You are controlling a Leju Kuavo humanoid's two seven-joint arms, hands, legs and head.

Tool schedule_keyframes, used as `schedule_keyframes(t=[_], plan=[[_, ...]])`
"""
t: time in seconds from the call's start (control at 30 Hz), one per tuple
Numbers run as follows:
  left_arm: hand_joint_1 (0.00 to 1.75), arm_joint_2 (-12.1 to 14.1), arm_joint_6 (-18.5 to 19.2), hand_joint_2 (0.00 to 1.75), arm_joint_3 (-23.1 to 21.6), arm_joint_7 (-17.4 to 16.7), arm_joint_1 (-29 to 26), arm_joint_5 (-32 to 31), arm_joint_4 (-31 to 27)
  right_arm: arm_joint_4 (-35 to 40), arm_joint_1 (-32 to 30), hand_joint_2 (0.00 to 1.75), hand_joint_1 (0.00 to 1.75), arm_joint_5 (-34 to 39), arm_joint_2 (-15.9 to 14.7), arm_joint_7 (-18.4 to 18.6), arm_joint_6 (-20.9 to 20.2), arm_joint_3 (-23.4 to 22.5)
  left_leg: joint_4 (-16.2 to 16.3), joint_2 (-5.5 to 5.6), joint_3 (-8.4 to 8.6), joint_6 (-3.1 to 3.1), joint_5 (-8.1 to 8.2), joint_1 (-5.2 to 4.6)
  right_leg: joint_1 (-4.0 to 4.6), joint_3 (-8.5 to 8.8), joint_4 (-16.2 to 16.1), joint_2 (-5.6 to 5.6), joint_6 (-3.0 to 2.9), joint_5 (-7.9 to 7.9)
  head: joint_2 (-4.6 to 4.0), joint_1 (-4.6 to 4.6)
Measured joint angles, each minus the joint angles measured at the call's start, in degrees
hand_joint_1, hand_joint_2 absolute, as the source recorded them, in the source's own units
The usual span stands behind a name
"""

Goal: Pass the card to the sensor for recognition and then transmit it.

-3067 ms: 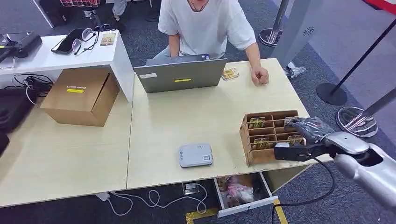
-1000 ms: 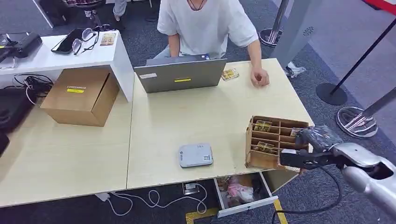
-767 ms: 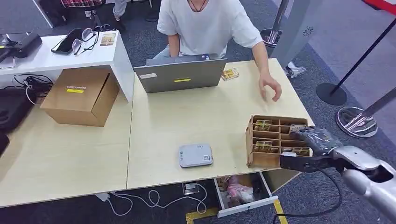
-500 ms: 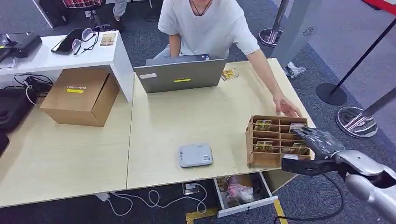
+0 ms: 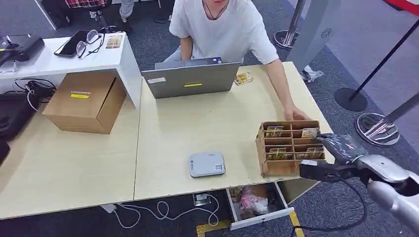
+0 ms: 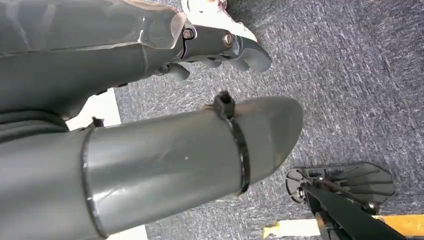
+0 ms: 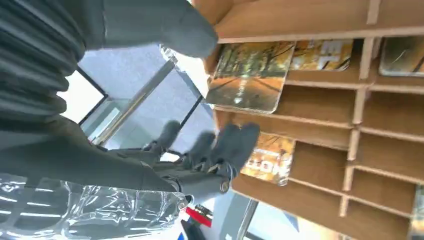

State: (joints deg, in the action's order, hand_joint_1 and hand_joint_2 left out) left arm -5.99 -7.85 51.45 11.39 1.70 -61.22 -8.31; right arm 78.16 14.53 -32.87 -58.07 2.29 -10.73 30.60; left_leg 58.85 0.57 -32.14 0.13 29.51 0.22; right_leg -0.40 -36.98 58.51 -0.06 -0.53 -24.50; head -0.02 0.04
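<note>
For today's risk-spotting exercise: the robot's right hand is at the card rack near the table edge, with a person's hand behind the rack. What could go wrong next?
1. The card rack stands near the table's edge; a push from the right hand might tip it off.
2. The person's hand touches the rack, so contact is possible.
3. The right hand holds no card yet; its fingers may miss the card.

Office reception area, pale desks (image 5: pixel 207 123), open laptop (image 5: pixel 191 79), grey carpet (image 5: pixel 356 44), stanchion posts (image 5: pixel 353 96)
</note>
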Motion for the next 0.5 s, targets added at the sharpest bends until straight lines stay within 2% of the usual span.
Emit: schedule_keyframes(t=[0.27, 0.37, 0.4, 0.43, 0.47, 0.5], plan=[[0.0, 0.0, 0.0, 0.0, 0.2, 0.0, 0.1, 0.0, 0.0, -0.2, 0.5, 1.75, 0.8, 0.0, 0.0, -0.1, 0.0, -0.2, 0.0, 0.0, -0.01, 0.0, 0.0, 0.0, 0.0, 0.0, 0.0, 0.0, 0.0, 0.0, 0.0, 0.0], [0.0, 0.0, 0.0, 0.0, 0.2, 0.0, 0.1, 0.0, 0.0, -0.2, 0.5, 1.75, 0.98, -0.1, 0.0, -0.1, 0.0, -0.2, 0.0, 0.0, 0.0, 0.0, 0.0, 0.0, 0.0, 0.0, 0.0, 0.0, 0.0, 0.0, 0.0, 0.02], [0.0, 0.0, 0.0, 0.0, 0.2, 0.0, 0.1, 0.0, 0.0, -0.2, 0.5, 1.75, 1.15, -0.2, 0.0, -0.1, 0.0, -0.2, 0.0, 0.0, 0.0, 0.0, 0.0, 0.0, 0.0, 0.0, 0.0, 0.0, 0.0, 0.0, 0.0, 0.02], [0.0, 0.0, 0.0, 0.0, 0.2, 0.0, 0.1, 0.0, 0.0, -0.2, 0.5, 1.75, 1.19, -0.2, 0.0, -0.1, 0.0, -0.2, 0.0, 0.0, 0.0, 0.0, 0.0, 0.0, 0.0, 0.0, 0.0, 0.0, 0.0, 0.0, 0.0, 0.02], [0.0, 0.0, 0.0, 0.0, 0.2, 0.0, 0.1, 0.0, 0.0, -0.2, 0.5, 1.75, 1.1, -0.2, 0.0, -0.1, 0.0, -0.2, 0.0, 0.0, 0.0, 0.0, 0.0, 0.0, 0.0, 0.0, 0.0, 0.0, 0.0, 0.0, 0.0, 0.02], [0.0, 0.0, 0.0, 0.0, 0.2, 0.0, 0.1, 0.0, 0.0, -0.2, 0.5, 1.75, 0.91, -0.2, 0.0, -0.1, 0.0, -0.2, 0.0, 0.0, 0.0, 0.0, 0.0, 0.0, 0.0, 0.0, 0.0, 0.0, 0.0, 0.0, 0.0, 0.02]])
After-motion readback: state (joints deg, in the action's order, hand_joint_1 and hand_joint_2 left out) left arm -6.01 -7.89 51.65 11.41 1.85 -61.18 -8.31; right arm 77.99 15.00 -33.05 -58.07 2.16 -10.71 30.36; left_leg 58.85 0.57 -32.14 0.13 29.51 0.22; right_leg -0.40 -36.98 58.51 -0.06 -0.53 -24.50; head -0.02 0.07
